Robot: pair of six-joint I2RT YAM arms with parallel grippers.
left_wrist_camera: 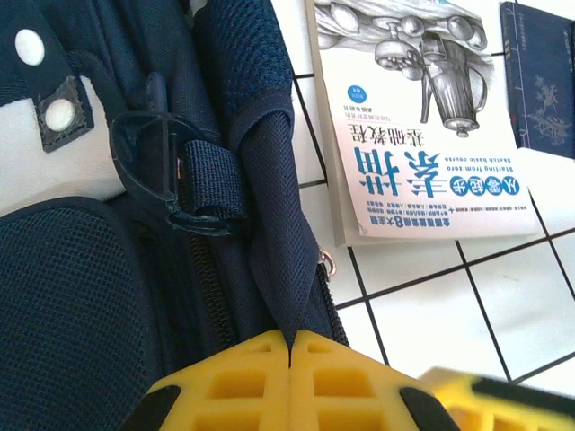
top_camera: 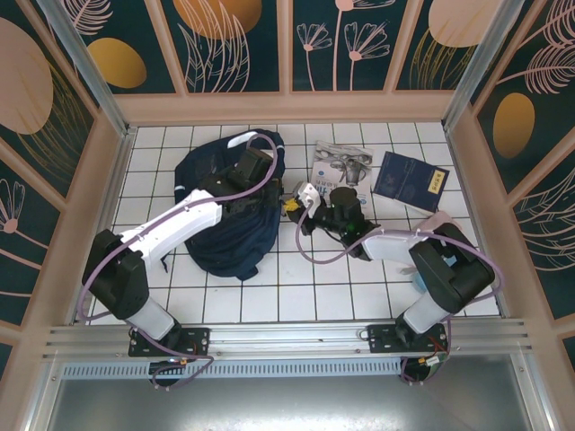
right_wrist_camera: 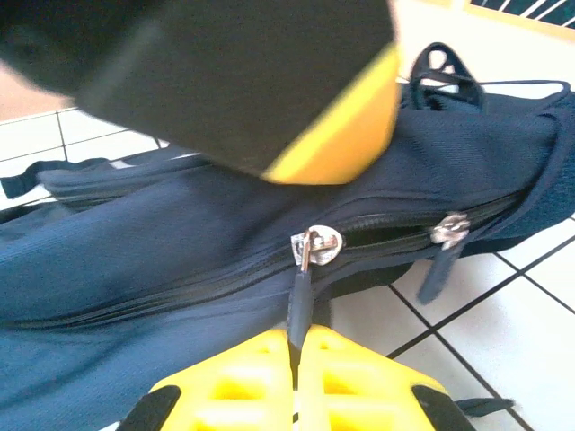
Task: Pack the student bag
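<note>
The student bag [top_camera: 225, 224] lies on the white tiled table, dark navy, left of centre. My left gripper [top_camera: 272, 196] is at the bag's right edge, shut on a fold of navy mesh fabric [left_wrist_camera: 269, 215] beside a zipper; its fingertips [left_wrist_camera: 290, 339] meet on the cloth. My right gripper [top_camera: 293, 208] comes in from the right. It is shut [right_wrist_camera: 299, 346] on the dark zipper pull [right_wrist_camera: 300, 301] that hangs from a silver slider [right_wrist_camera: 316, 247]. A second slider [right_wrist_camera: 449, 229] sits further right on the same zipper. The left gripper [right_wrist_camera: 332, 135] hangs just above the zipper.
A white sketching book [top_camera: 343, 166] with a drawn jug on its cover lies right of the bag, and a dark blue booklet [top_camera: 411, 180] lies beyond it. Patterned walls close in the table on three sides. Bare tiles [top_camera: 296, 287] run along the front.
</note>
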